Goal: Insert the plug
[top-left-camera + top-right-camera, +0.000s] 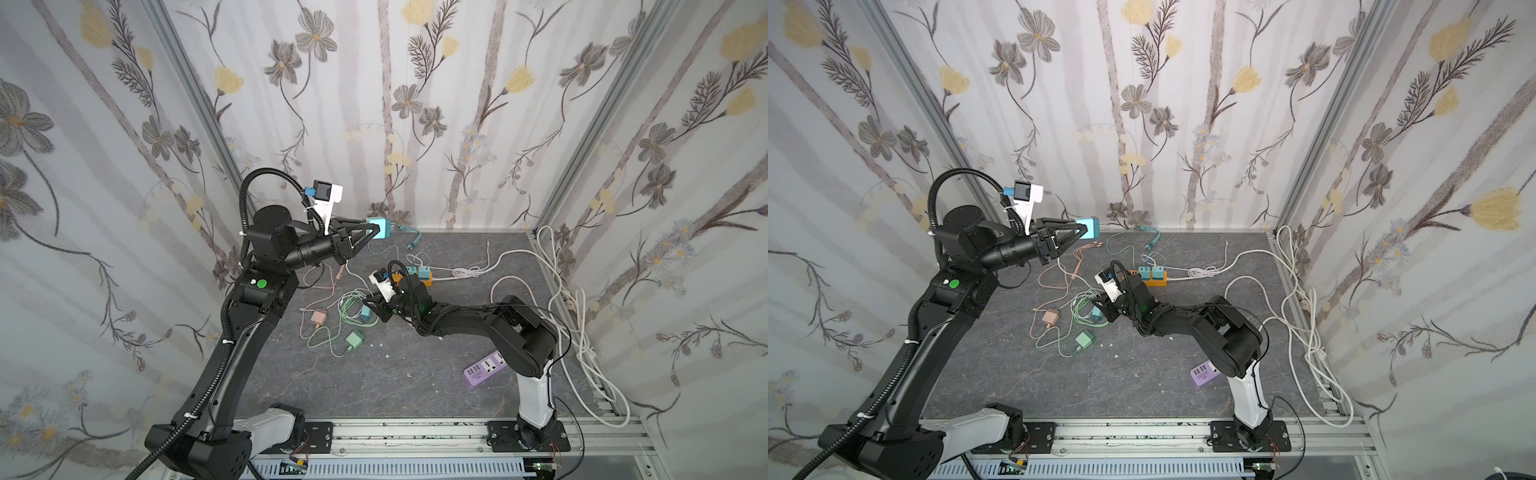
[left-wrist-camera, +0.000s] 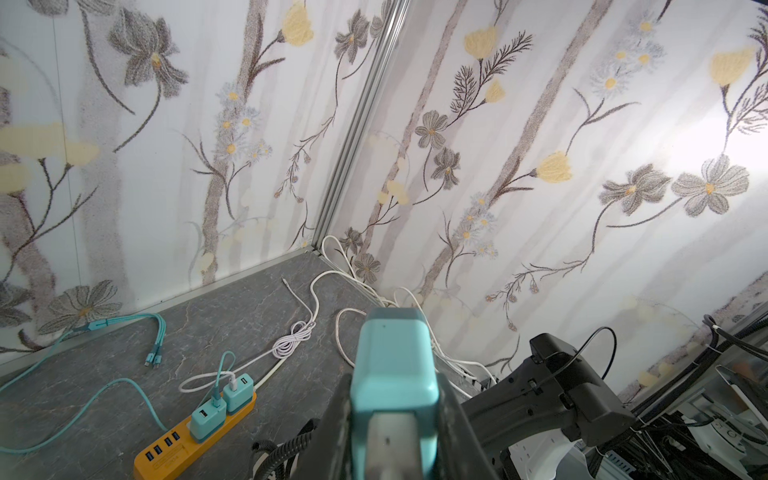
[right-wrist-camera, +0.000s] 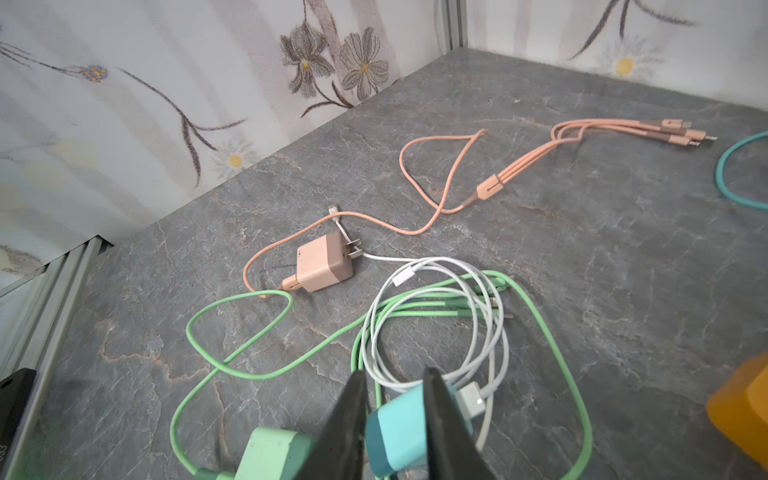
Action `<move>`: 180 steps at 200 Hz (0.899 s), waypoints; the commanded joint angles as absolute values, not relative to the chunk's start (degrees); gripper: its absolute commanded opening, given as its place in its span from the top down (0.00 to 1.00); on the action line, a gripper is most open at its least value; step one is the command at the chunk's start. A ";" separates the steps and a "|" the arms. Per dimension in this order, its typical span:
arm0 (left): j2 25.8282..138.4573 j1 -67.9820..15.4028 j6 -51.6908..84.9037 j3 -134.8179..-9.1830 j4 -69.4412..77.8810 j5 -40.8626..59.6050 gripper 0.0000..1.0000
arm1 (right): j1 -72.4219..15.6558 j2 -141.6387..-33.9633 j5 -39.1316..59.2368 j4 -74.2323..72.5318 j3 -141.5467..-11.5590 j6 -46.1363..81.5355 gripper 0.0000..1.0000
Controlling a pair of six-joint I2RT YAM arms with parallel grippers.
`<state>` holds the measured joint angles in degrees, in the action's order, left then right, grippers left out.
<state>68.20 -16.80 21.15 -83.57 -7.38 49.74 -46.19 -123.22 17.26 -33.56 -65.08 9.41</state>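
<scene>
**Gripping a teal plug on each side, the strip not yet reached**

My right gripper (image 3: 395, 374) has its jaws pressed onto the flat flanks of a small two-tone teal plug (image 3: 401, 432). The plug sits low on the grey marbled tabletop (image 3: 602, 291), amid a coiled white cable (image 3: 436, 324) and a green cable (image 3: 232, 361). My left gripper (image 1: 376, 232) pinches a pale-teal cube charger (image 1: 382, 228) of smooth hard plastic, raised high near the back wall. The orange plastic power strip (image 2: 195, 449) lies on the table toward that wall, with two teal chargers seated in it.

I judge both pieces light and rigid, so neither needs a hard squeeze. The glossy rounded shells look slippery, though, and could twist in my jaws when prongs meet socket. Opposite flat sides are the place to hold, well back from the prong face. The white cable seems joined to the small plug and may drag or tip it. I cannot make out the prongs of either piece.
</scene>
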 commanded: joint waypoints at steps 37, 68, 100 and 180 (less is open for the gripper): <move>64.10 -16.87 15.65 -86.78 -13.34 42.61 1.00 | -45.09 -108.36 13.43 -28.73 -65.83 10.11 1.00; 63.98 -16.96 14.90 -86.64 -14.85 42.29 1.00 | -41.73 -100.62 11.78 -22.59 -66.25 9.17 1.00; 64.72 -17.16 13.98 -86.82 -16.16 40.97 1.00 | -40.03 -93.91 12.64 -19.93 -66.27 8.70 1.00; 67.59 -21.97 10.32 -88.55 -19.84 37.93 1.00 | -38.32 -80.77 3.01 -15.90 -61.78 7.90 1.00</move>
